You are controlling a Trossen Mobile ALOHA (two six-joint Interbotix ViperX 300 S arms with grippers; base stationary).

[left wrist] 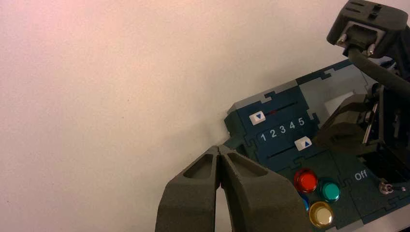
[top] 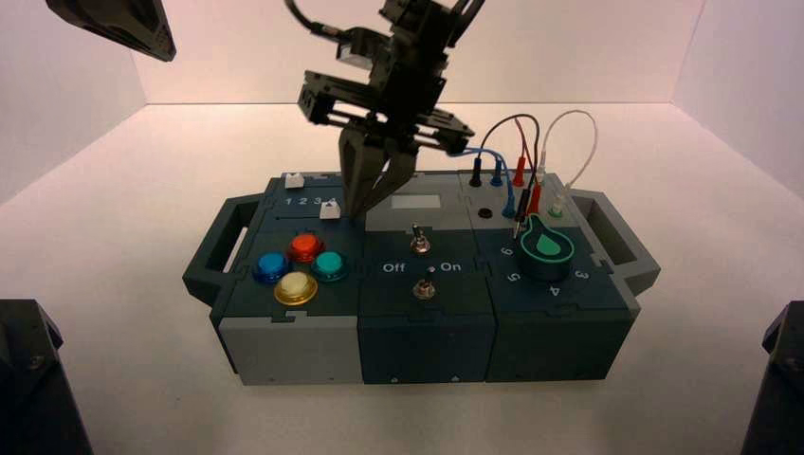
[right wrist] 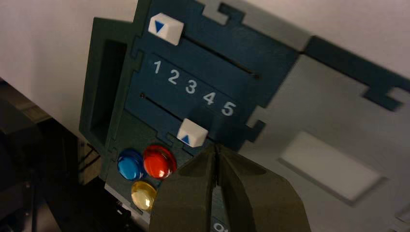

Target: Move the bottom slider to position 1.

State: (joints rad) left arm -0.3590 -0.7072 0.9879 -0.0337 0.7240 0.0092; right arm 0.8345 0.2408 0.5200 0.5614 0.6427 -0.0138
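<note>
The bottom slider (right wrist: 192, 133), a white cap w/ a blue arrow, is seen at about the 4 in the right wrist view, in the lower slot of the box's (top: 284, 351) far-left panel. Pos. 1 is marked by the small white digit "1" (right wrist: 157, 66) at the scale's outer end, so most of the slot is left to be covered.

The right hand (right wrist: 216, 147) is held low over the panel, fully closed w/ nothing gripped; its tips are placed just beside the cap, on the 5 side. Contact w/ the cap can't be confirmed. That side is presumably chosen so the cap can be pushed, not pinched: w/ the tips together, one blunt pusher is made, and the free run toward "1" is left ahead of it. A leftward sweep along the slot is judged to be next, w/ height kept steady; if too high, the cap may be skipped over, and if off line, the tips may slip past it.

The top slider (right wrist: 166, 29) is set at 1 in its own slot, and should be left alone. The red btn (right wrist: 159, 162) is close to the lower slot, so a drift toward the btns should be avoided.

The left hand (left wrist: 218, 147) is parked off the box's left side, tips together, empty, presumably to keep the path free.
</note>
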